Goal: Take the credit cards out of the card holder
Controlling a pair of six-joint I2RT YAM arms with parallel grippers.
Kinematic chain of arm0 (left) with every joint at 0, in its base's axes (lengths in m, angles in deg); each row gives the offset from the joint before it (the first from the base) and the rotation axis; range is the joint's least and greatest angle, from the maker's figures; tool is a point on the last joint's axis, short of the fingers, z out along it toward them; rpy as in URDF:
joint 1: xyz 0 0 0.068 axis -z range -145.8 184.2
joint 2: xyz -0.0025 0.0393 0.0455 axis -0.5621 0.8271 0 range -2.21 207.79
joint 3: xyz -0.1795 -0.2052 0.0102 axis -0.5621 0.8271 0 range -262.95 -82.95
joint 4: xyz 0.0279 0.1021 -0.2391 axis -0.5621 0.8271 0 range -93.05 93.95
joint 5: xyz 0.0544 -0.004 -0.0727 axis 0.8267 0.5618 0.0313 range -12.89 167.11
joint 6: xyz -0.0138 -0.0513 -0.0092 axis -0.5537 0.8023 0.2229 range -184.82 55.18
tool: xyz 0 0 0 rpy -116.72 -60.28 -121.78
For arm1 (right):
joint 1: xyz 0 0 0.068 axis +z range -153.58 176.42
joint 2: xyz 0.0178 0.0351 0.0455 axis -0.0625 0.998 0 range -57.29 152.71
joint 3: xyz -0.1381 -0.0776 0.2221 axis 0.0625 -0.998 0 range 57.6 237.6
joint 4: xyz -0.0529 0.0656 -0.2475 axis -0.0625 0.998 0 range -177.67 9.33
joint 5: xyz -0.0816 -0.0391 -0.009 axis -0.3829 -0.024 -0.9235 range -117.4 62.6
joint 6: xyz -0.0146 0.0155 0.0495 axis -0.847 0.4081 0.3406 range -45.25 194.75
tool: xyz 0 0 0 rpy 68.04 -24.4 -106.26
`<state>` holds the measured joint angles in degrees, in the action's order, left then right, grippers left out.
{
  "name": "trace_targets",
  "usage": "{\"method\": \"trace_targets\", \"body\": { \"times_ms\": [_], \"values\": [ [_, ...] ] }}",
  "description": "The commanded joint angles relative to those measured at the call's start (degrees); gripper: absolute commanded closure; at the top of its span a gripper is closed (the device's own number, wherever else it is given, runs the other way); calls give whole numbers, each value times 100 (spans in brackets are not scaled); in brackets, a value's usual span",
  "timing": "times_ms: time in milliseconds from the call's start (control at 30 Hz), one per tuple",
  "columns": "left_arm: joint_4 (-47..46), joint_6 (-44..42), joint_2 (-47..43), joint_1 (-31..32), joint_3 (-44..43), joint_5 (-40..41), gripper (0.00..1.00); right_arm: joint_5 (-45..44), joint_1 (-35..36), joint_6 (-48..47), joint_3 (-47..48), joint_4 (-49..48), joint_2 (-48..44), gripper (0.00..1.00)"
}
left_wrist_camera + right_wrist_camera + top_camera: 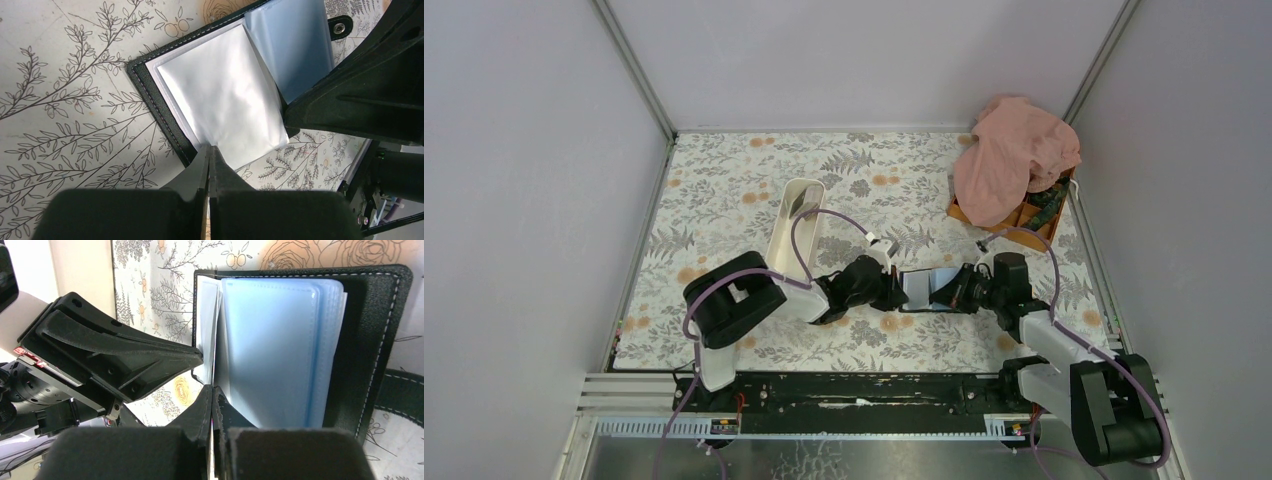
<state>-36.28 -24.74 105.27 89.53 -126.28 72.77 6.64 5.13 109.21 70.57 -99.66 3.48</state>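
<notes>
- The card holder (927, 288) lies open on the table (724, 190), near the tray (780, 228) and to the right of its near end.
- Its black cover lies flat. A stack of bluish sleeves (270, 350) rests on the half away from the tray, and one pale sleeve (220, 100) is turned toward the tray side.
- The left gripper (210, 150) sits between the tray and the holder. It is clenched, with its tips meeting at the pale sleeve's edge. Whether they pinch it cannot be told.
- The right gripper (212, 391) reaches in from the side away from the tray. It is clenched too, with its tips at the sleeves' near edge, between the pale sleeve and the bluish stack. Whether it grips anything cannot be told.
- The orange box (1029, 237), half under a pink cloth (1014, 155), stands well apart to the tray's right.
</notes>
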Motion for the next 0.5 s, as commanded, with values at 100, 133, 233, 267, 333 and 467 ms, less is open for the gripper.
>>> {"method": "trace_targets", "body": {
  "times_ms": [100,133,233,267,333,467],
  "values": [
    [829,-114,369,-23,178,-38,100,-294,-217,-180,324,338,-294,100],
    [834,-114,372,-31,166,-46,100,-327,-240,-192,331,384,-316,100],
    [849,-137,390,-54,136,-66,100,-398,-317,-198,330,447,-362,100],
    [857,-140,388,-60,125,-75,100,-421,-352,-192,329,477,-394,100],
    [860,-145,401,-76,118,-92,100,-505,-433,-195,328,559,-457,100],
    [862,-149,396,-106,113,-115,100,-796,-562,-210,359,782,-662,100]
  ]
}}
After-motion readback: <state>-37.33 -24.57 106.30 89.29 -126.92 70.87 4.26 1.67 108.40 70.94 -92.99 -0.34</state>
